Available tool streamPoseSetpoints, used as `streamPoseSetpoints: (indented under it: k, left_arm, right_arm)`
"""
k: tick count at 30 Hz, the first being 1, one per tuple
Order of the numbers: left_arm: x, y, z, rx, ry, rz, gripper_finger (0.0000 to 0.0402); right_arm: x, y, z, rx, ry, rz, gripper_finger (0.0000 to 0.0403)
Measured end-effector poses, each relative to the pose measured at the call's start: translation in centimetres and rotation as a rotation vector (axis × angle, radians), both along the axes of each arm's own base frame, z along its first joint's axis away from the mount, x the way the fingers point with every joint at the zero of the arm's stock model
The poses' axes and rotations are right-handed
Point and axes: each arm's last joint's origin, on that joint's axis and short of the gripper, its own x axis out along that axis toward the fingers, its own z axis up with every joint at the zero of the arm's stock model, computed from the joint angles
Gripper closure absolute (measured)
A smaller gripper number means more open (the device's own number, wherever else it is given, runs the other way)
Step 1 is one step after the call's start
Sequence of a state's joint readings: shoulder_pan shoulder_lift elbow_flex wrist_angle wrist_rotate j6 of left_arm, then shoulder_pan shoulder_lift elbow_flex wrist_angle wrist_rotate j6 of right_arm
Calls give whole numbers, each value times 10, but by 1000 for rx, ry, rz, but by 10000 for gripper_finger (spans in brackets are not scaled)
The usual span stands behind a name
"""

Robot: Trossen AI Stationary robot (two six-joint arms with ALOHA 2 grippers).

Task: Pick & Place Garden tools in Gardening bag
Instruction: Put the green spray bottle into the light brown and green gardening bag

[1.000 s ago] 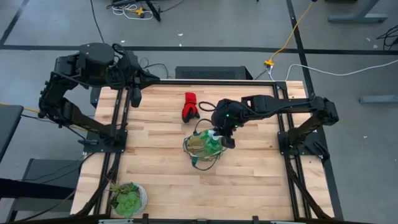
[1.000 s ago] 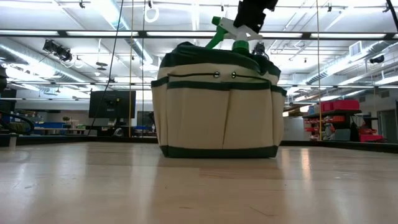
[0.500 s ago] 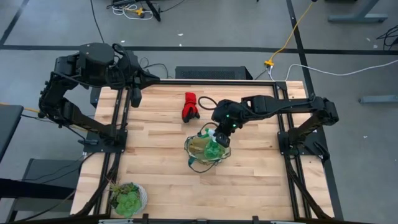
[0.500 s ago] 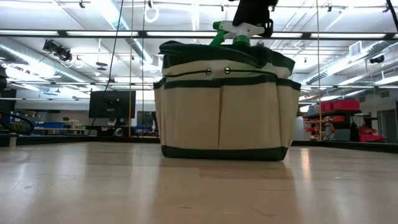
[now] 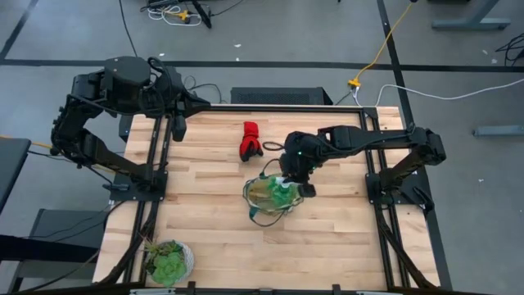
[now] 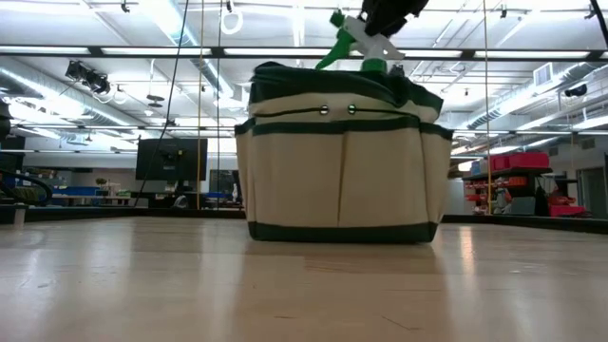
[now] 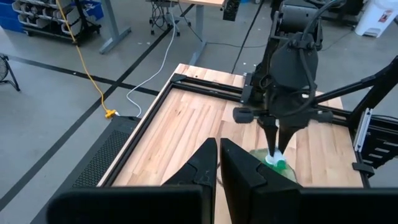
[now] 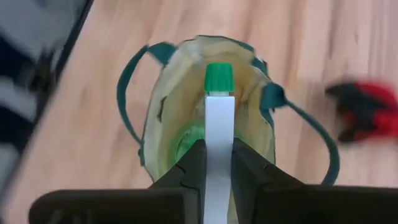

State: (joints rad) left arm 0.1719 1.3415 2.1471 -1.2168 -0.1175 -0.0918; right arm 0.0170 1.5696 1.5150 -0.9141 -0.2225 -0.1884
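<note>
The green spray bottle (image 8: 214, 118) was held upright over the mouth of the gardening bag (image 6: 337, 166), its lower body inside the bag and its white nozzle (image 6: 366, 36) and green tip seen above the dark green rim in the low view. The long axis of the bottle ran roughly vertical, tilted a little, and the nozzle pointed toward the left of the table. The right gripper (image 8: 216, 163) was closed on the white nozzle head, 1 finger pressed to each side of it, directly above the bag.

The bag stood near the middle of the table (image 5: 213, 221), its green loop handles (image 8: 127, 102) spread outward on the wood. Inside the bag only the bottle could be made out; whether any other tool lay inside could not be told.

The red-and-black glove bundle (image 5: 250, 139) lay on the table on the far side of the bag, near it but apart, just beside the right arm. Nothing was seen between the bottle and the bag's opening.

A green plant in a white pot (image 5: 168, 260) stood at the near left corner of the table, well apart from the bag.

The left gripper (image 7: 219, 163) was held at the far left edge of the table, its 2 fingers closed together on nothing.
</note>
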Motion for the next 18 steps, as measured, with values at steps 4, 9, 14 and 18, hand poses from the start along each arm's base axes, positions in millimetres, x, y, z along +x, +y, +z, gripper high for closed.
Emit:
streamPoseSetpoints:
  k: [4,9,14,18]
  left_arm:
    - [0,0,0,-9,-2,-12,376]
    - [0,0,0,-11,-2,-11,376]
    - [0,0,0,-13,-3,-9,376]
    - [0,0,0,-13,-3,-9,376]
  right_arm:
    - [-3,0,-1,-173,-50,279,355]
    - [-6,1,-3,-307,-88,529,355]
    - [-9,1,-5,-386,-99,687,355]
    - [-12,1,-7,-426,-93,785,355]
